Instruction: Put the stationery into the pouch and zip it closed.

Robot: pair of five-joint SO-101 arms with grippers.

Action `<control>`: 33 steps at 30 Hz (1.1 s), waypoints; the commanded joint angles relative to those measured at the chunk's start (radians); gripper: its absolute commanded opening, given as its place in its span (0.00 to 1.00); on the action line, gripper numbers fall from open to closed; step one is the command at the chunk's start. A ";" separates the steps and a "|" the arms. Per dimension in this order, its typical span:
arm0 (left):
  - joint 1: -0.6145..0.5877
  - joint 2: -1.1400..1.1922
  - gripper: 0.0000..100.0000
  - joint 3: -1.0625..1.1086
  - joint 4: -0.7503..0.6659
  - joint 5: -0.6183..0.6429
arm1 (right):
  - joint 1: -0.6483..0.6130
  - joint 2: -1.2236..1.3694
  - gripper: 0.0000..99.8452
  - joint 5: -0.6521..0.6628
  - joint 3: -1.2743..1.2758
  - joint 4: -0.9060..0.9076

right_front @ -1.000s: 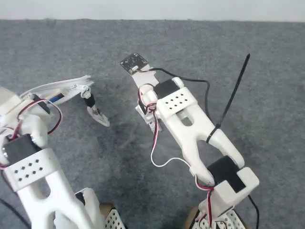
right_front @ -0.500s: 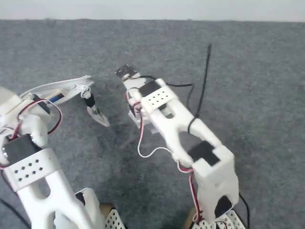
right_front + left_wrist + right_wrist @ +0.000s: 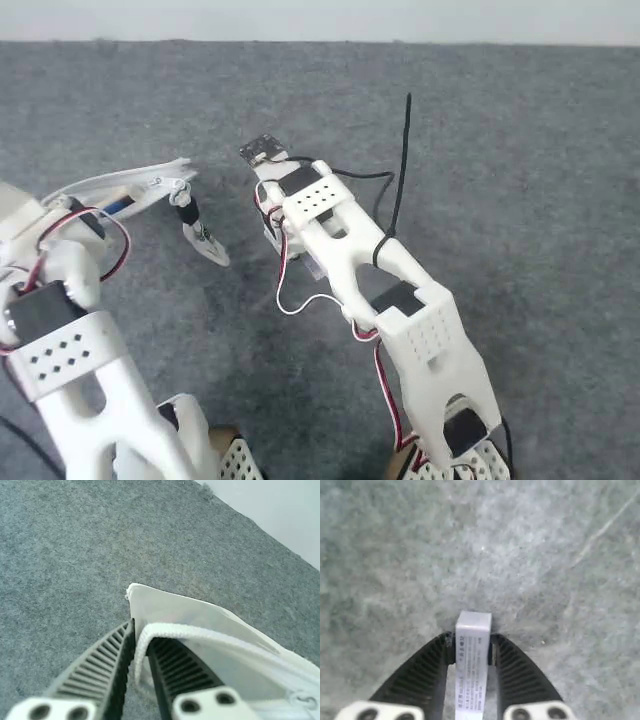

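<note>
Nipping the seemingly limp, light pouch (image 3: 200, 615) by its rim above the desk (image 3: 60, 540), the left pincer (image 3: 137, 630) stands closed while the right pincer (image 3: 470, 642) grips a small, likely rigid stationery block (image 3: 473, 625) across its sides.

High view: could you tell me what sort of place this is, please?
Probably a robotics test bench: two white arms with bare wiring, a grey felt mat, and a plain wall behind.

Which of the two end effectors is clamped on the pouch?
The left end effector, shut on the white pouch at its rim; the right end effector instead grips a small white labelled block.
</note>
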 commanded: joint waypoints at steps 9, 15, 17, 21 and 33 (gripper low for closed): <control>0.087 -0.038 0.01 -0.013 -0.029 -0.009 | -0.018 -0.223 0.01 -0.043 -0.044 0.194; 0.161 -0.038 0.01 -0.025 -0.011 -0.009 | -0.015 -0.404 0.01 0.104 -0.044 0.338; 0.192 -0.038 0.01 -0.053 0.026 -0.009 | -0.012 -0.463 0.01 0.104 -0.044 0.369; 0.253 -0.038 0.01 -0.142 0.115 -0.020 | -0.012 -0.565 0.01 0.106 -0.044 0.420; 0.427 -0.028 0.01 -0.447 0.336 -0.087 | 0.076 -0.909 0.01 -0.017 -0.040 0.444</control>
